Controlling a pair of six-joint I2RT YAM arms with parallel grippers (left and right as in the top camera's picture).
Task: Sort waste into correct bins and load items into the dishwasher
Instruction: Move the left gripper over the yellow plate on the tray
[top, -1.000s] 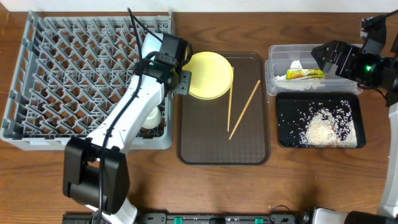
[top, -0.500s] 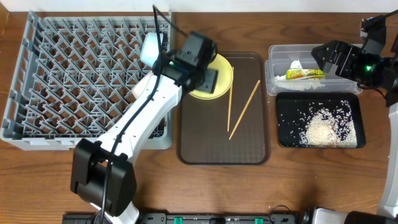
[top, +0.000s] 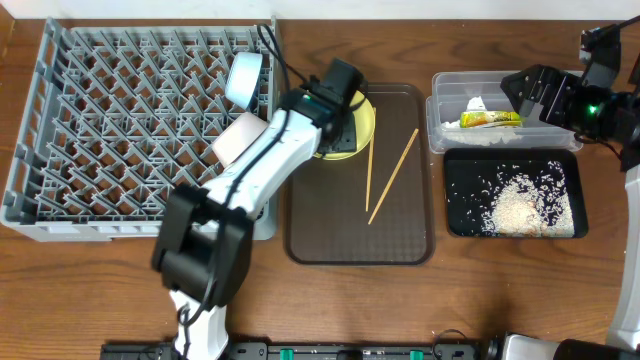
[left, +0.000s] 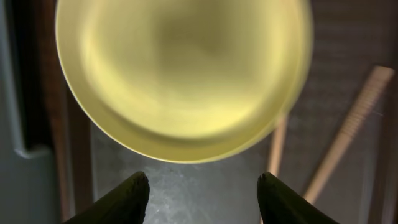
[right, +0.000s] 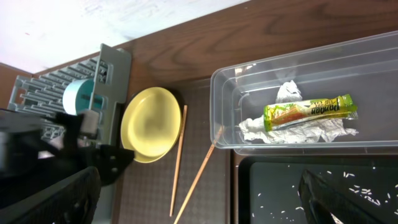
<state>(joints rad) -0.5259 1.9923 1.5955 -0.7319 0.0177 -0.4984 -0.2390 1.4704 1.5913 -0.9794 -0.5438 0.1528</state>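
Note:
My left gripper (top: 338, 122) is open and empty, low over the round yellow plate (top: 355, 135) on the brown tray; in the left wrist view (left: 202, 193) the plate (left: 186, 74) fills the frame just ahead of the fingers. Two chopsticks (top: 392, 176) lie on the tray to the right of the plate. A pale blue bowl (top: 245, 75) and a white bowl (top: 235, 140) stand in the grey dish rack (top: 100, 120). My right gripper (top: 525, 95) is open and empty above the clear tub (top: 445, 125), which holds the green-and-yellow wrapper (right: 309, 112) and white paper. Rice (top: 520, 205) lies in the black tray (top: 460, 225). The white cup is hidden.
The brown serving tray (top: 330, 235) lies between the rack and the two bins. My left arm stretches diagonally over the rack's right edge. The bare wooden table (top: 480, 290) shows along the front.
My left arm has swung right, from over the rack's right edge to above the yellow plate. The right arm has not moved.

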